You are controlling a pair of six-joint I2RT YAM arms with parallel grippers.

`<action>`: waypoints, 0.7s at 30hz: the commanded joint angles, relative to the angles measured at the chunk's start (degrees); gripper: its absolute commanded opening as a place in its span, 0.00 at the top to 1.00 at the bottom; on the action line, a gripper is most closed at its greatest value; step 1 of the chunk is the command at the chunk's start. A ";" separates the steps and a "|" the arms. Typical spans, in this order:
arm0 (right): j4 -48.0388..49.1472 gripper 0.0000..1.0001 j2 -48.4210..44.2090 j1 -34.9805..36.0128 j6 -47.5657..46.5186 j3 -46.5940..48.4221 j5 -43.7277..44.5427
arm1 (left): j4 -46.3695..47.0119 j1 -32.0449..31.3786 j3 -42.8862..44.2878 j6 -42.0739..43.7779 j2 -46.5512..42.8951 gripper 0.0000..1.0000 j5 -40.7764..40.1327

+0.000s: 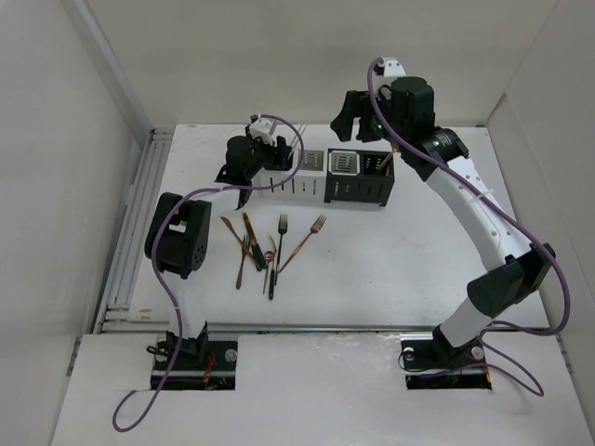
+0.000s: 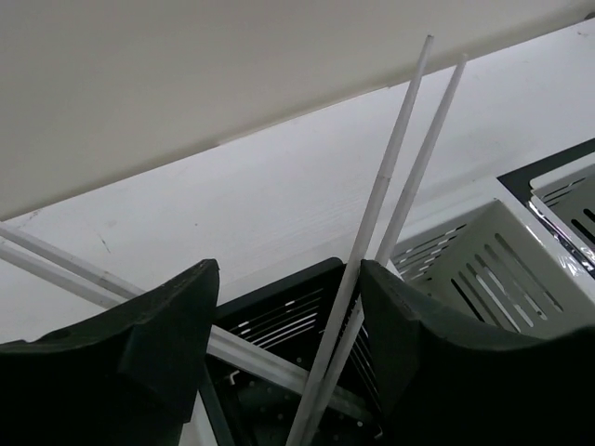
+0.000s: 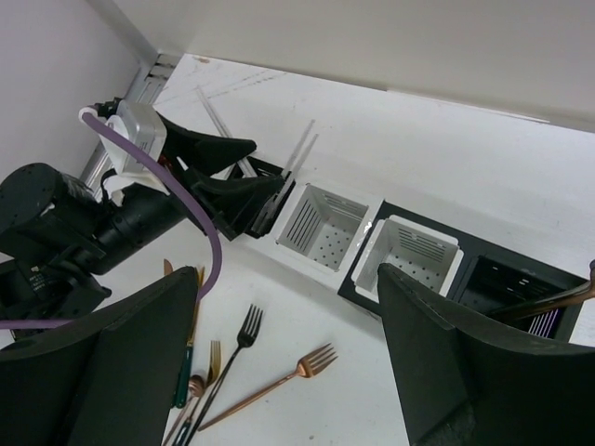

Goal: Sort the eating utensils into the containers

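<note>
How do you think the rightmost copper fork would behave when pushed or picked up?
The copper fork looks stiff metal, likely sliding, not rolling. Lying flat on the smooth table, it may prove awkward to pinch.

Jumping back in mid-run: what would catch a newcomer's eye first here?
Four white sticks stand slanted in the end black caddy, between the open jaws of the left gripper. Copper and dark loose utensils lie bunched on the table in front of the caddy row, and the right gripper hangs open above that row.
</note>
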 commanded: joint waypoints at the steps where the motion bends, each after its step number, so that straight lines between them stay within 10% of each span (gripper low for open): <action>1: 0.20 0.17 -0.95 -0.11 -0.97 2.06 0.76 | 1.63 0.36 0.56 -0.04 -2.18 0.38 -0.49; 14: 2.56 0.16 -11.83 1.73 0.34 -13.38 6.83 | -20.68 -1.39 8.02 8.37 -18.95 0.19 -13.51; 15: 2.57 0.00 -13.76 1.73 0.35 -14.71 6.82 | -24.71 -2.09 8.03 11.00 -20.62 0.18 -11.16; 18: 2.04 0.00 -16.75 1.73 0.87 -18.75 5.87 | -51.10 -4.90 7.51 26.52 -26.95 0.16 13.02; 21: -0.58 0.00 -18.43 -0.72 0.88 -20.87 3.31 | -64.18 -8.41 6.19 29.83 -26.97 0.15 18.74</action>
